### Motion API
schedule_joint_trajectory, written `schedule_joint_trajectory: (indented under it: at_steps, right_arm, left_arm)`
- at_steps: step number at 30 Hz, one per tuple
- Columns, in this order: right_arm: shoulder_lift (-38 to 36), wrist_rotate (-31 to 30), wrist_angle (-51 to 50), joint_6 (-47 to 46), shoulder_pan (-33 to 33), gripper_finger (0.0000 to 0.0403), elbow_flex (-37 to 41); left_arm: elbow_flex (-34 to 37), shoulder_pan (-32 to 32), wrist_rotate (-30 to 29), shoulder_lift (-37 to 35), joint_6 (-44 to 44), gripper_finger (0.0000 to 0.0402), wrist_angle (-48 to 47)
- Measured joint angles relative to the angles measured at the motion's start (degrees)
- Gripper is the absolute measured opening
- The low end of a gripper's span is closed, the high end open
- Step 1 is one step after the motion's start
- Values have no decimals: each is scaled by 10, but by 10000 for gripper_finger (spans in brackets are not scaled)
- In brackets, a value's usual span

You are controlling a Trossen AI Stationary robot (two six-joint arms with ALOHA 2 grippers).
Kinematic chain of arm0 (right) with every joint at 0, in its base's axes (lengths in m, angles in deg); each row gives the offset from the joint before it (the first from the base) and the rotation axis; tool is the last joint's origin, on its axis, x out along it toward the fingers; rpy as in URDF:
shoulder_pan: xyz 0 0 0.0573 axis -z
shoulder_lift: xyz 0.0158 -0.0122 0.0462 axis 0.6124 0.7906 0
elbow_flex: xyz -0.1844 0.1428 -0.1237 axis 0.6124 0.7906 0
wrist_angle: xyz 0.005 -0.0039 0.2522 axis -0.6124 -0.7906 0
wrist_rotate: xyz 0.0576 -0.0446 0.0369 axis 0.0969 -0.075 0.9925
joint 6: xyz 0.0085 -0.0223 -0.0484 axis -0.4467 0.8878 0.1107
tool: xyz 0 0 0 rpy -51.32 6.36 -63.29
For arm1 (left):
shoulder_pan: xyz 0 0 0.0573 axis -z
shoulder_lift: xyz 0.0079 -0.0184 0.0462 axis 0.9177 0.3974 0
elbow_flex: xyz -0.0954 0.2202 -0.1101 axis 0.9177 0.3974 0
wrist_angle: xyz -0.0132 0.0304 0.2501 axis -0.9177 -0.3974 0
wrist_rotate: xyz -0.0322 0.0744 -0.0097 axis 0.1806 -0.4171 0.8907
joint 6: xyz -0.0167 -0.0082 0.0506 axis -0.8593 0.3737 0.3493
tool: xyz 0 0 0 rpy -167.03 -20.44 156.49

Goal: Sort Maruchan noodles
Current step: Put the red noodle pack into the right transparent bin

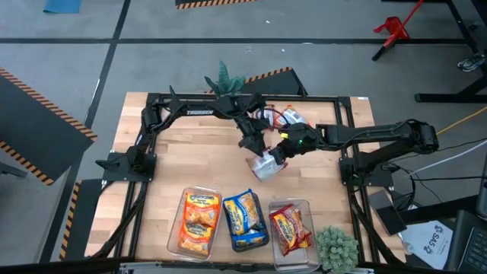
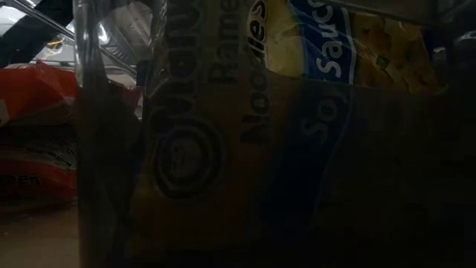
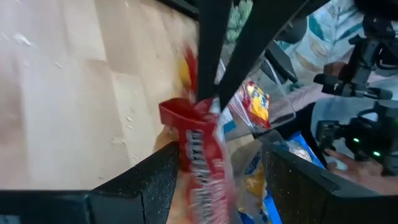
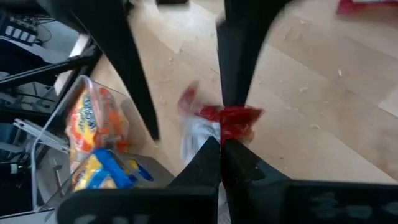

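A red-and-silver Maruchan noodle packet [image 1: 265,164] hangs over the middle of the table, and my right gripper [image 4: 221,142] is shut on it. My left gripper [image 3: 217,152] comes in from the far side and is open, one finger on each side of the packet [image 3: 200,163]. Three clear bins stand at the near edge. The left bin holds orange packets [image 1: 199,221], the middle one blue-and-yellow packets [image 1: 245,221], and the right one red packets [image 1: 291,227]. Another red packet [image 1: 290,117] lies at the far edge. My right gripper pinches the packet's red end [image 4: 241,118] between its two shut fingers. The fingers slant down from the table's right side. The silver part [image 4: 198,138] hangs below them, and the packet looks lifted clear of the table.
The middle bin with its blue-and-yellow packet [image 2: 297,112] fills the low view, with orange packets [image 2: 37,134] to its left. A small green plant [image 1: 335,248] stands at the near right corner and another [image 1: 227,77] at the far edge. Bare wood lies left of centre [image 1: 190,156].
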Motion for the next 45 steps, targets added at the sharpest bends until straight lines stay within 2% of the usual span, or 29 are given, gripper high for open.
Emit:
schedule_joint_trajectory:
  at_steps: [8, 13, 24, 28, 37, 41, 45]
  right_arm:
    - [0, -2, 1, 14, 1, 0, -15]
    - [0, -11, 8, 19, 1, 0, -15]
    - [0, -7, 18, 30, 0, 0, -15]
    - [0, -5, 29, 37, 0, 0, -15]
    - [-1, 8, 40, 53, 0, 0, -15]
    - [-3, 24, 38, 80, 2, 6, -15]
    - [-28, 50, 18, 108, 2, 40, -15]
  left_arm:
    - [0, 9, 14, 12, -26, 222, 13]
    - [0, 18, 7, 12, -89, 222, 71]
    - [0, 47, -4, 12, -87, 219, 79]
    - [0, 53, 1, 12, -89, 195, 81]
    - [0, 53, -1, 12, -93, 104, 81]
    - [0, 46, -5, 12, -108, 99, 81]
    - [0, 38, -21, 12, -119, 99, 81]
